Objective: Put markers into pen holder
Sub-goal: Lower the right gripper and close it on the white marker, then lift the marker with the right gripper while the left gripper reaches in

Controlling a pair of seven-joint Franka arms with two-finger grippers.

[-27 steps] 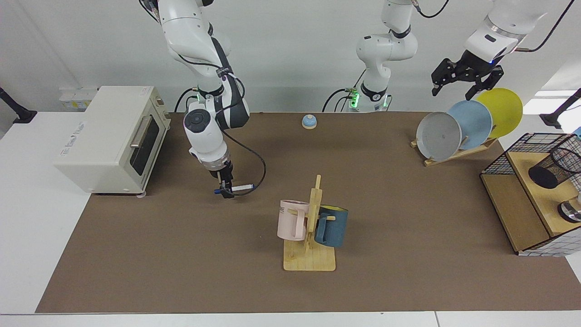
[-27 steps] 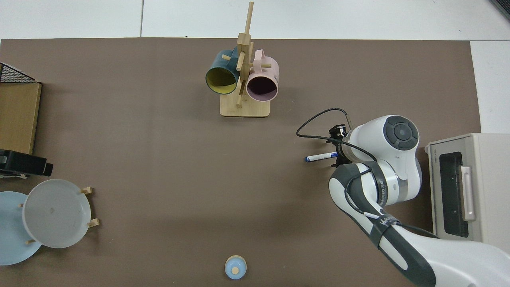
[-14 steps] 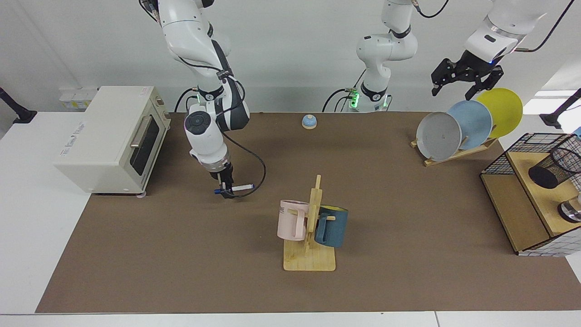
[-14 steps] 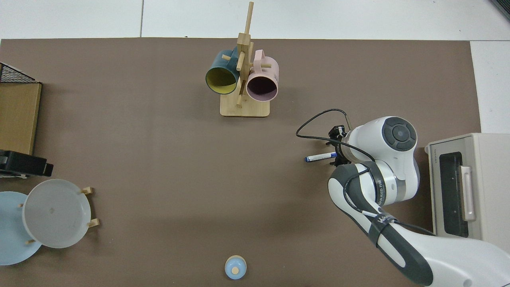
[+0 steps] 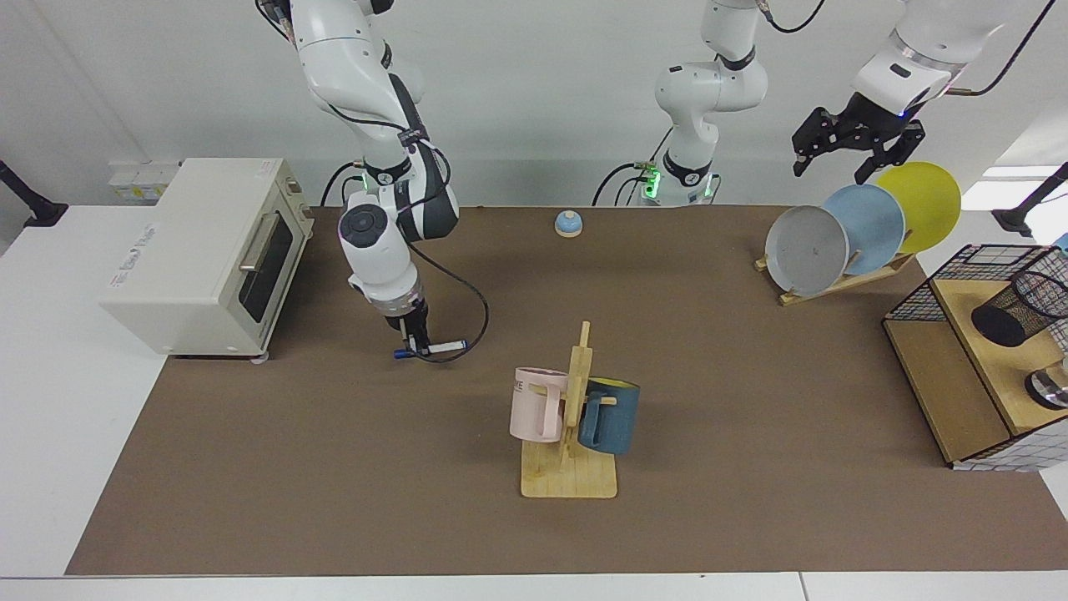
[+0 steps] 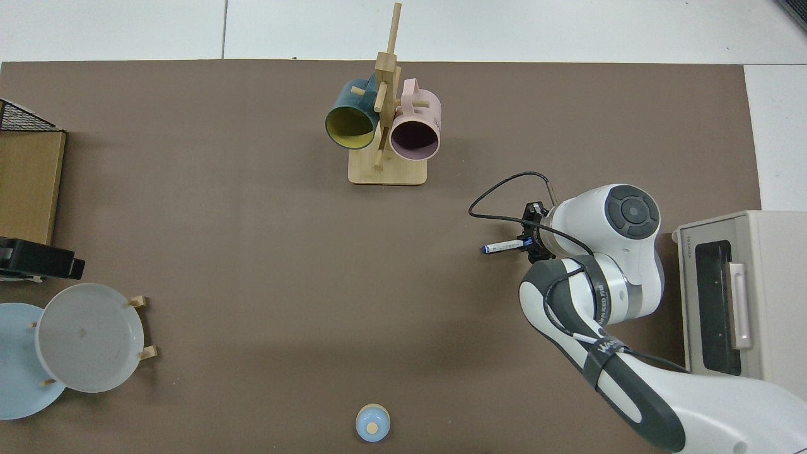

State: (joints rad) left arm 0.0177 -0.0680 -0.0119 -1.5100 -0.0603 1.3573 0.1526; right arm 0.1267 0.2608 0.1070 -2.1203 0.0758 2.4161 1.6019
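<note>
Nearest the facing camera, the wooden mug rack (image 5: 570,417) stands untouched on the worktop (image 5: 334,467). Behind it the right gripper (image 5: 415,344) has pinched its fingers onto the marker (image 5: 431,348), which a second ago lay flat between parted fingers and is not yet lifted. So the grasp seems done, and the carry across to the pen holder (image 5: 1020,310), upright on its shelf at the far side, comes next. Farthest back, the left gripper (image 5: 844,154) waits spread open above the plates (image 5: 868,225).
</note>
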